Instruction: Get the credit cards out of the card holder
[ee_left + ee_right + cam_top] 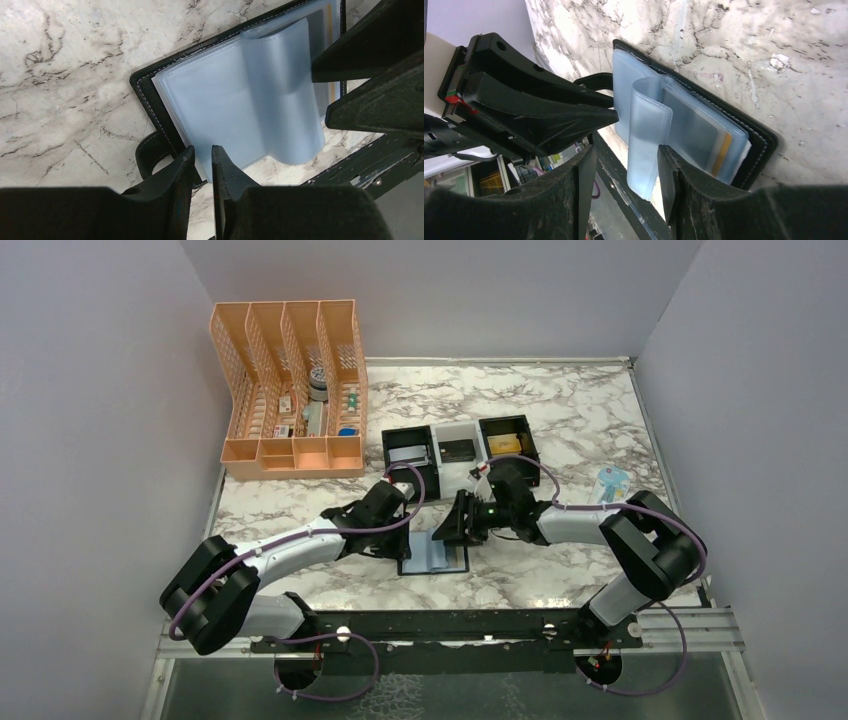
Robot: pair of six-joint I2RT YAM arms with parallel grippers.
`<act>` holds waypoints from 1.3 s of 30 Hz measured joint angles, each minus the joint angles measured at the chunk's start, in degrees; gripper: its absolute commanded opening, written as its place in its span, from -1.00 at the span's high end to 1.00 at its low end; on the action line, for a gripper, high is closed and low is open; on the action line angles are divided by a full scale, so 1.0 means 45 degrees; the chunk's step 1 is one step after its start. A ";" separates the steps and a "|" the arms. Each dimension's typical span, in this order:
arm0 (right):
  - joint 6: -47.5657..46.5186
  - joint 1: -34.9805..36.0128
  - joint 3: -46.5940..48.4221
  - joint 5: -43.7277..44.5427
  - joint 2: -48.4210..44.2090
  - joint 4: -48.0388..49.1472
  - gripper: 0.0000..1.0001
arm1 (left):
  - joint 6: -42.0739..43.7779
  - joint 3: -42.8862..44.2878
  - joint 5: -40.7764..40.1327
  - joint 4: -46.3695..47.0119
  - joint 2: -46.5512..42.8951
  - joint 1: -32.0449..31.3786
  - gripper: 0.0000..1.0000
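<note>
Credit cards point(691, 132) sit sleeved in the card holder point(765, 137), frame-left of the right gripper point(626, 150), whose parted jaws straddle a lifted sleeve point(649, 125); left gripper point(202, 150), nearly closed, pinches the holder's edge.

Near the counter's point(570, 420) near edge, the left gripper point(405, 545) and right gripper point(447, 532) hide the card holder's point(435, 560) far part. Frosted sleeves point(644, 145) blur its credit cards point(696, 135).
</note>
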 measured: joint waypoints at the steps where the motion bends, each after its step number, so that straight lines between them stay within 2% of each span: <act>1: 0.0000 0.0000 0.0005 -0.0058 0.0000 0.0053 0.03 | -0.0024 0.0000 0.0000 0.0044 0.0000 -0.0005 0.57; 17: 0.0083 0.0146 0.0627 -0.1132 0.0607 0.1020 0.01 | -0.0874 -0.0699 0.0034 0.1404 -0.0039 -0.0325 0.62; 21: 0.0083 0.0238 0.0636 -0.1229 0.0695 0.1025 0.00 | -0.1107 -0.0797 -0.0228 0.1219 -0.0578 -0.0330 0.54; 29: 0.0083 0.0359 0.0967 -0.1583 0.0763 0.1078 -0.19 | -0.1477 -0.0855 -0.1175 0.0719 -0.2229 -0.0330 0.46; 35: 0.0083 0.0418 0.1039 -0.1739 0.0729 0.1151 -0.20 | -0.1715 -0.0860 -0.1773 0.0155 -0.3133 -0.0335 0.33; 39: -0.0321 0.0418 0.1044 -0.1044 0.0044 0.0248 -0.20 | -0.1802 -0.0860 -0.1899 0.0078 -0.3662 -0.0335 0.29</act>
